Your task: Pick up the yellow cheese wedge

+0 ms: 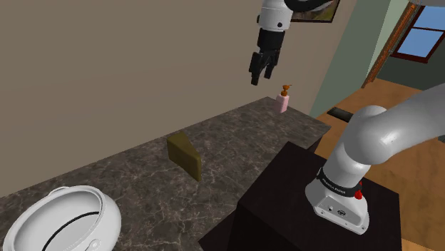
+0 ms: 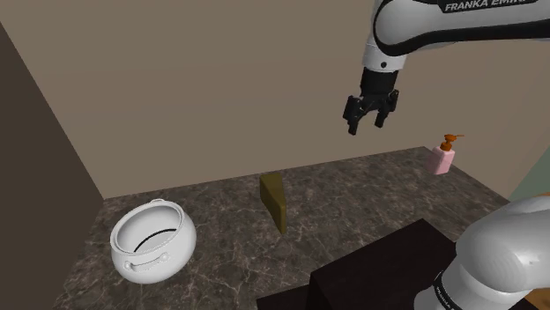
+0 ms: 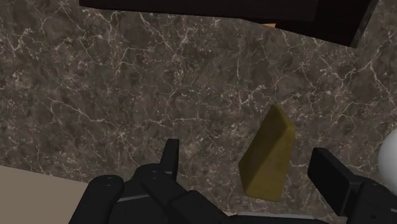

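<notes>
In your wrist view the gripper [image 3: 245, 149] stands wide open and empty, the dull yellow cheese wedge [image 3: 267, 156] untouched between its fingers. The shoulder view shows it high above the dark veined counter [image 1: 235, 142], the wedge at its 8 o'clock. A pink pump bottle [image 1: 282, 102] stands at the gripper's 5 o'clock and a white pot [image 1: 60, 221] at the wedge's 8 o'clock, both well apart from the wedge.

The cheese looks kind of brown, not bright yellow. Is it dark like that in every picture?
Shoulder view: the cheese wedge is a dull olive-brown, dimly lit. Second exterior view: the same murky olive. Wrist view: a bit warmer, mustard-coloured, still with no bright shine.
</notes>
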